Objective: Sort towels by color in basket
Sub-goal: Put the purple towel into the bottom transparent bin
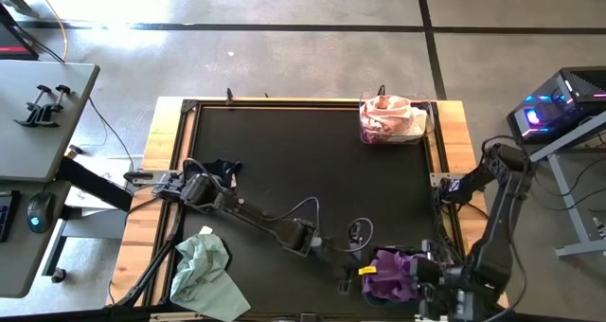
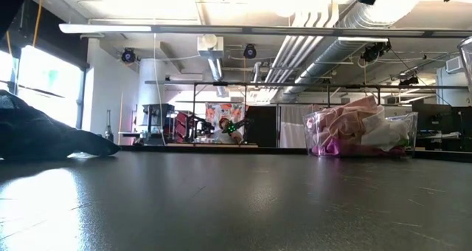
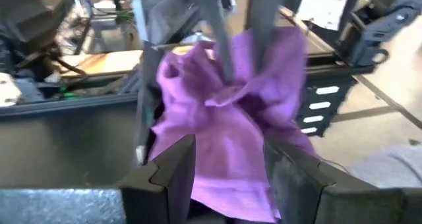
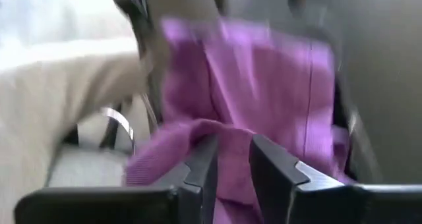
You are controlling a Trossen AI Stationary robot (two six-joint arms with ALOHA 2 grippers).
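With both tools on the purple towel [image 1: 393, 273] at the near right corner of the tabletop [image 1: 312, 170], the right tool [image 4: 229, 159], narrowing on a fold, should grip firmly before the left tool [image 3: 227, 168], fingers wide around the cloth, lets go.

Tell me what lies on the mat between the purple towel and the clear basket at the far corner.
Nothing visible does. The purple towel sits between both grippers at the near edge; the black mat up to the basket looks bare. Navy and mint cloths lie off left.
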